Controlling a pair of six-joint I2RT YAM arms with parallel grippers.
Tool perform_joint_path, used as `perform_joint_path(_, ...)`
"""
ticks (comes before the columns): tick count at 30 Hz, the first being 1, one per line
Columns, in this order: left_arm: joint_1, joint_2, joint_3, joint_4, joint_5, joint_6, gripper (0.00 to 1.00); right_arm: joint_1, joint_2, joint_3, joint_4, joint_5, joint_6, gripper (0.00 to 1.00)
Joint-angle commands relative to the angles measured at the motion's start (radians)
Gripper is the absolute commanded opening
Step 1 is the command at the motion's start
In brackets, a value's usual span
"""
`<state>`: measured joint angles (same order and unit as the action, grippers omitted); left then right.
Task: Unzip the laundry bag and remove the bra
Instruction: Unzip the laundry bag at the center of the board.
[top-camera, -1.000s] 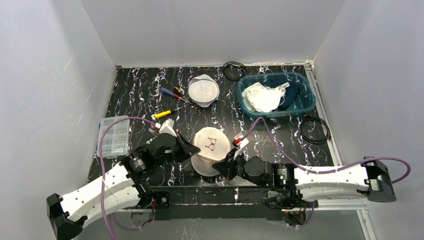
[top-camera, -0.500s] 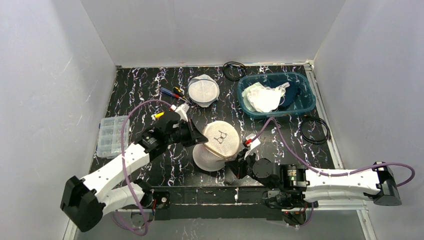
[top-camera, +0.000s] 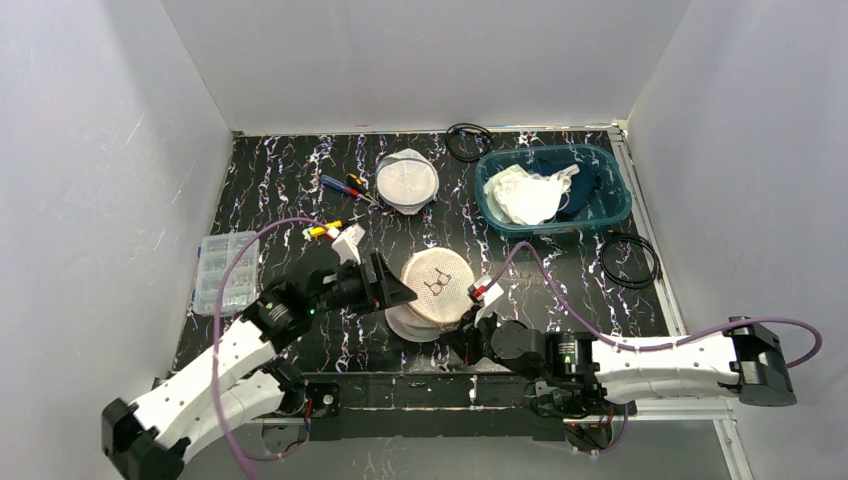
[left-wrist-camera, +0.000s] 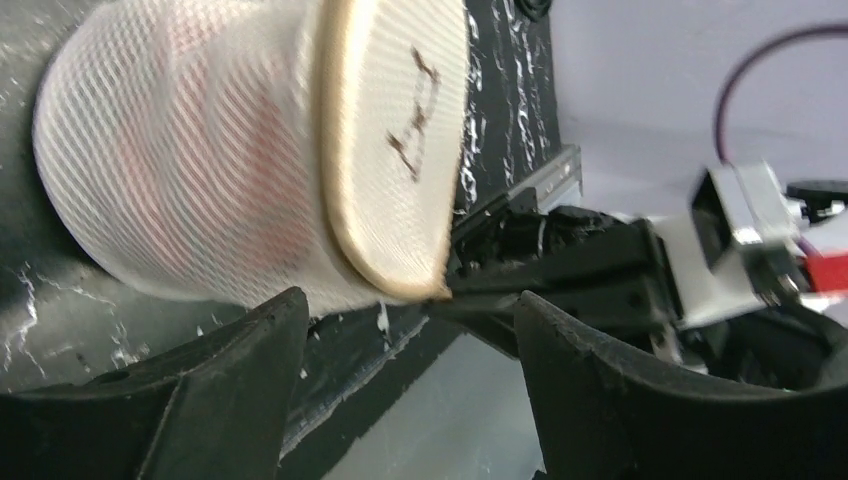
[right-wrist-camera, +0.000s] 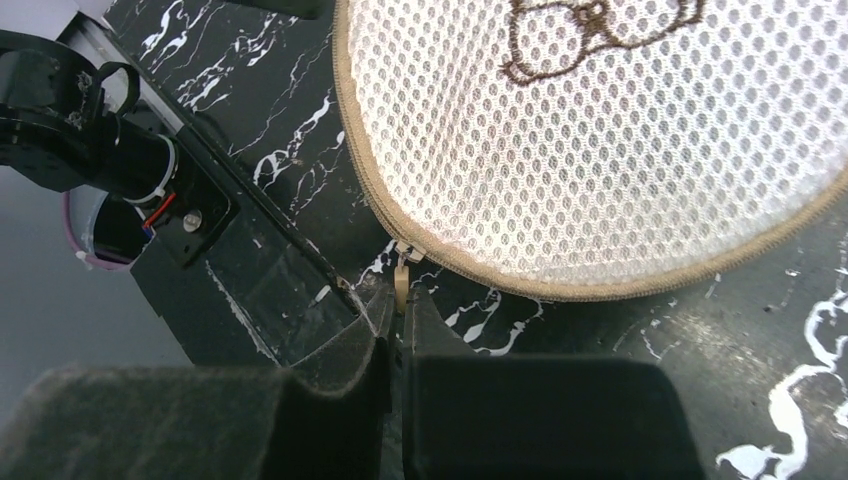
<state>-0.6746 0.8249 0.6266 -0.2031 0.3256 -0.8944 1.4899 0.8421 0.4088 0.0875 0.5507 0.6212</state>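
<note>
Seen from above, a black counter (top-camera: 290, 170) veined with white carries two mesh bags, one bin, one box, two cable loops and some hand tools.

The round white mesh laundry bag (top-camera: 437, 285) is edged in tan and has a brown bra outline stitched on its face. It sits at 6 o'clock, near the counter's front edge and between the two arms. Its face is tilted up off a paler mesh layer beneath.

A second round white mesh bag (top-camera: 407, 182) lies at 12 o'clock. At 2 o'clock a teal plastic bin (top-camera: 590, 225) holds two things: a crumpled white cloth (top-camera: 525, 195) and a dark blue cloth (top-camera: 560, 165). One black cable loop (top-camera: 468, 140) lies at 1 o'clock and another black cable loop (top-camera: 628, 262) at 3 o'clock. A clear plastic compartment box (top-camera: 222, 272) sits at 9 o'clock, its contents too small to tell. Coloured-handled tools (top-camera: 345, 185) cluster at 11 o'clock, too small to count, with a yellow-handled tool (top-camera: 325, 230) lying apart from them.

The left gripper (top-camera: 398, 292) is just beside the bag's 9 o'clock side, spread wide with nothing between its fingers. The right gripper (right-wrist-camera: 398, 315), at the bag's 5 o'clock edge, is pinched tight on the tan zipper pull (right-wrist-camera: 401, 283).

From the left wrist, a pinkish tint shows through the mesh. What lies inside cannot be made out.
</note>
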Motion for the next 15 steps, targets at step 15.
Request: perform_joint_path(15, -0.295, -0.123, -0.015, -0.159, -0.420, -0.300, 0.71, 0.007, 0.189, 0.102, 0.246, -0.078, -0.026, 0.01)
